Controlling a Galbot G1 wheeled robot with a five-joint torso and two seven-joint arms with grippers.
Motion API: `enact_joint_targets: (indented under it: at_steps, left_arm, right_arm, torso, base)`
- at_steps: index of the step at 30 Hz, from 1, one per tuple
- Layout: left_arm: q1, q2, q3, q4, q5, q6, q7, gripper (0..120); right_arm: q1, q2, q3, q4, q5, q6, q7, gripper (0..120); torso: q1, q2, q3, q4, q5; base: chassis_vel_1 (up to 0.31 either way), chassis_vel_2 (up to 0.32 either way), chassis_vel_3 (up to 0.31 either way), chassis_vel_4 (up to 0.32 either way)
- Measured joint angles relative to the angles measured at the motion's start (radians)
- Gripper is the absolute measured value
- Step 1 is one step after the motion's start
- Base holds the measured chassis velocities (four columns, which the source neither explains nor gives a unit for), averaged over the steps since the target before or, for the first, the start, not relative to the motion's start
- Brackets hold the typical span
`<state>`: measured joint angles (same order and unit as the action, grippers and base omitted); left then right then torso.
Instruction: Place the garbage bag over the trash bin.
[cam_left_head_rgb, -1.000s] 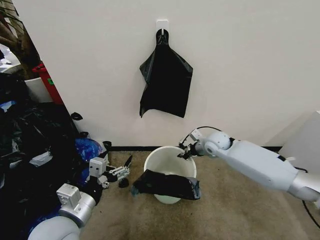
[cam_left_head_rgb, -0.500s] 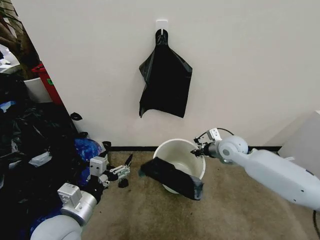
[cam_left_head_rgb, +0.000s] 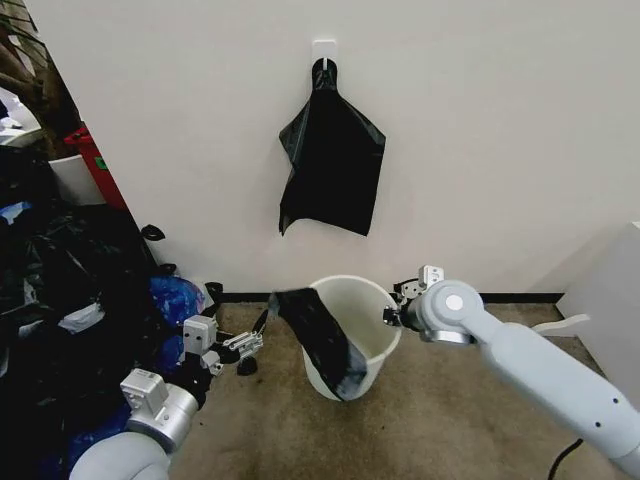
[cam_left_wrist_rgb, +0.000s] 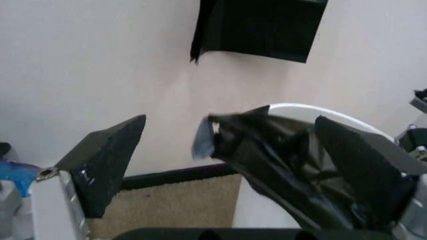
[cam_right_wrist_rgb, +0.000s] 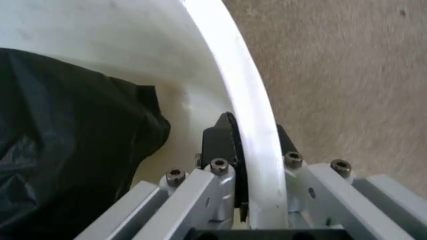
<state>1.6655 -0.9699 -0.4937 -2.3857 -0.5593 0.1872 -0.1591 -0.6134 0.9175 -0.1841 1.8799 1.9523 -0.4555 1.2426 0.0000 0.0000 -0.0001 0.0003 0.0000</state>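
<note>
The bin (cam_left_head_rgb: 350, 335) stands on the carpet (cam_left_head_rgb: 450, 420) just before the wall (cam_left_head_rgb: 500, 130), tilted, its mouth tipped toward the robot's right. The bag (cam_left_head_rgb: 322, 338) is draped across the left part of the rim and hangs down the outside front as a crumpled strip; part of it also lies inside the bin, as the right wrist view shows (cam_right_wrist_rgb: 73, 150). It is bunched, not spread open, and most of the rim (cam_right_wrist_rgb: 240, 100) is bare.

The right gripper (cam_left_head_rgb: 397, 312) is clamped on the rim at the bin's right side, one finger (cam_right_wrist_rgb: 217, 145) inside the wall and the other outside, with only the bare rim between them. The left gripper (cam_left_head_rgb: 245, 343) is held well above the floor just left of the bin, jaws spread wide with nothing between them; in its wrist view the bag (cam_left_wrist_rgb: 280, 165) lies beyond the fingers, apart from them.

Assessment: the task is at an early-to-middle stage. The bag has reached the bin but does not cover it. Remaining work, as I judge it: open the bag's mouth, stretch it round the full rim, and set the bin upright.

A spare bag hangs from a hook (cam_left_head_rgb: 323, 52) on the wall above, untouched.
</note>
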Motion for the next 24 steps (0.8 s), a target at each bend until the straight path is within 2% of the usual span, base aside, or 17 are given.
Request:
enact_joint_targets:
  at_steps: [5,8,24]
  left_arm:
    - [0.000,-0.005,-0.004,0.001,-0.001,-0.005,-0.006,100]
    - [-0.002,-0.005,-0.001,0.001,-0.001,-0.006,-0.007,100]
    - [0.004,-0.021,0.009,-0.009,0.006,-0.005,-0.018,100]
  right_arm:
    - [-0.044,0.016,0.005,0.017,-0.036,0.114,0.077,0]
    - [-0.066,0.015,0.005,0.019,-0.062,0.137,0.080,0]
    - [-0.187,0.025,0.009,0.013,-0.203,0.150,0.040,0]
  torso:
    - [0.000,0.000,0.000,-0.0003,-0.0001]
    - [0.000,0.000,0.000,-0.0003,-0.0001]
    - [0.000,0.000,0.000,-0.0003,0.0001]
  base:
    - [0.000,0.000,0.000,0.000]
    - [0.000,0.000,0.000,0.000]
    - [0.000,0.000,0.000,0.000]
